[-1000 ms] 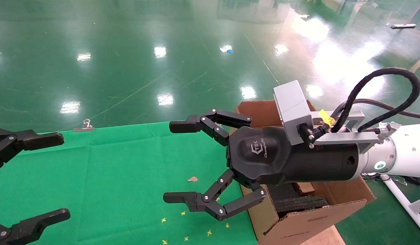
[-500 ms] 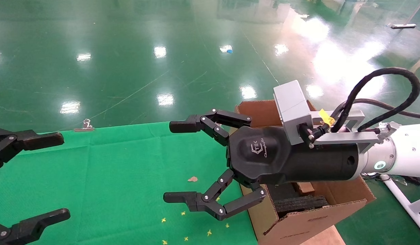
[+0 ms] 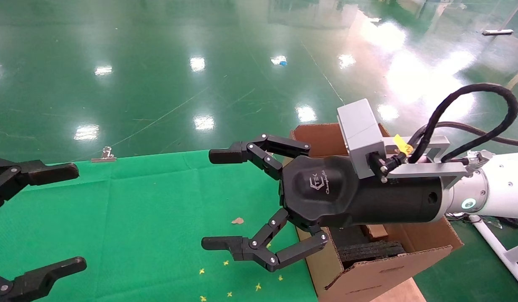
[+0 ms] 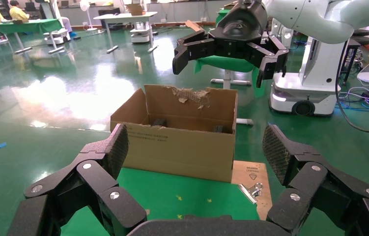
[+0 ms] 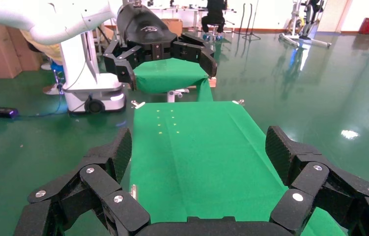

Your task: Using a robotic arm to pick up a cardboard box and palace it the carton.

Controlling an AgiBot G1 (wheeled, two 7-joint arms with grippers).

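Observation:
My right arm, a white tube with a grey camera block, reaches in from the right. Its gripper (image 3: 219, 199) is open and empty, held above the green cloth just left of the carton (image 3: 380, 272). The carton is large and tan, with upright flaps and black foam inserts (image 3: 368, 251) inside. It also shows in the left wrist view (image 4: 177, 142) with a ragged far flap. My left gripper (image 3: 70, 217) is open and empty at the left edge. The jaws stand wide apart in both the left wrist view (image 4: 197, 147) and the right wrist view (image 5: 200, 147). The slim reddish-brown cardboard box is out of view.
The green cloth (image 3: 158, 218) covers the table and carries a small brown scrap (image 3: 238, 220) and yellow marks. A metal binder clip (image 3: 103, 156) holds its far edge. A flat brown board (image 4: 251, 172) lies beside the carton. A white stand (image 3: 498, 247) is at the right.

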